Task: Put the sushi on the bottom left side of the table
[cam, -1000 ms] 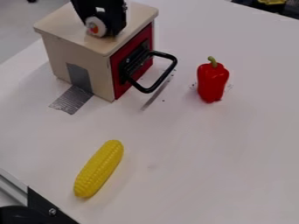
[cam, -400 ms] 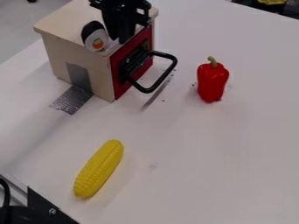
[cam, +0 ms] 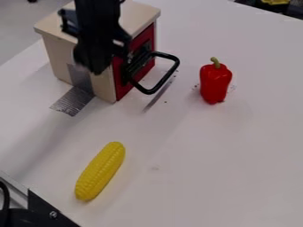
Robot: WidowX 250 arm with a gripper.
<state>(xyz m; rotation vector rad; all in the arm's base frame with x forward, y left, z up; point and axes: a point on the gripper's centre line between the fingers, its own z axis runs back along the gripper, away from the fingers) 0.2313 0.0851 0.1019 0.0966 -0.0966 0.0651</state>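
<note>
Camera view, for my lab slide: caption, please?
Gripper by a red-doored box, corn and red pepper on a pale table.

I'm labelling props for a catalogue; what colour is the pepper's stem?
The pepper's stem is green, seen best in the camera view.

i see a smooth desk (cam: 237, 155), glossy pepper (cam: 215, 84), bumpy plastic-looking corn (cam: 100, 171), matt wooden box (cam: 141, 16), shiny metallic tape (cam: 72, 102).
</note>
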